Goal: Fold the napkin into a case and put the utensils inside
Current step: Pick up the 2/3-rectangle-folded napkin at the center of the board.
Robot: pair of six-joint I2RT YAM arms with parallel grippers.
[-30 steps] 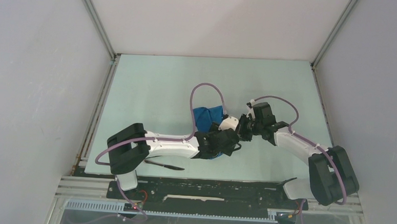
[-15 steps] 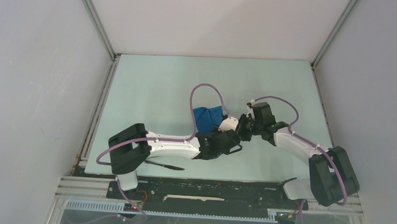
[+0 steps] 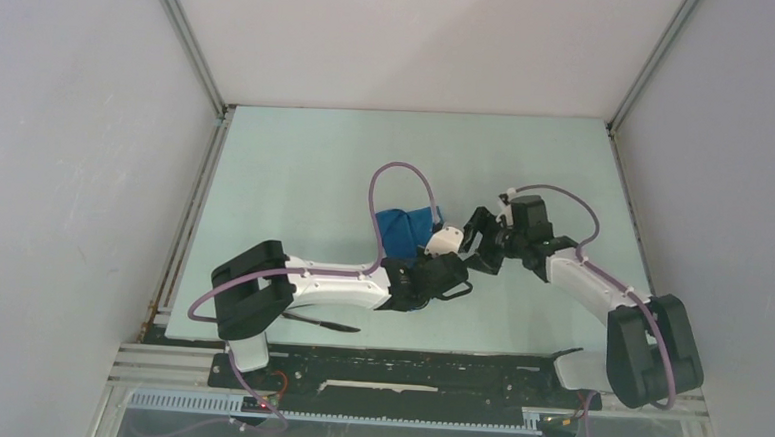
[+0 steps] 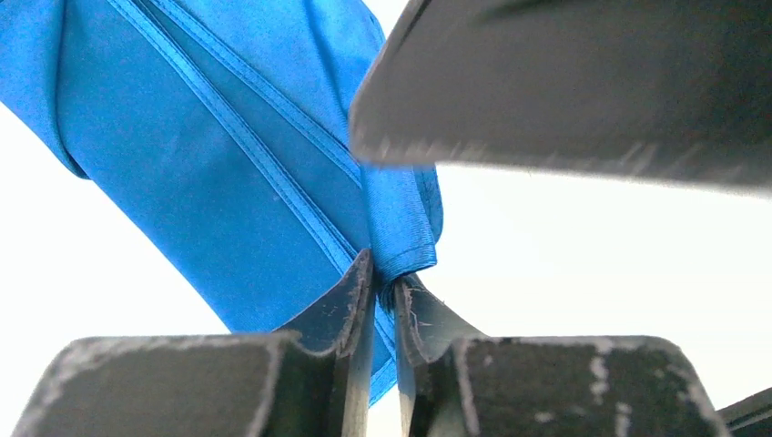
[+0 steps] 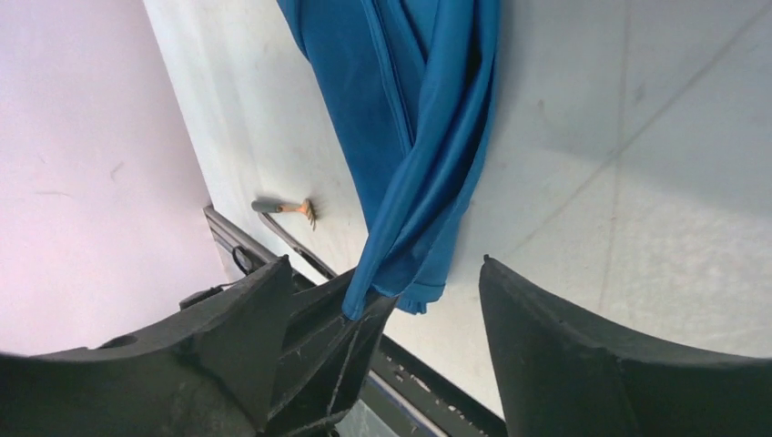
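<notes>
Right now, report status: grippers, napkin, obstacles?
Left gripper shut on napkin corner. Right gripper open, holding nothing. Napkin bunched, not folded. Fork apart, not blocking.

No legible text, label, brand, number or sign in any view.
</notes>
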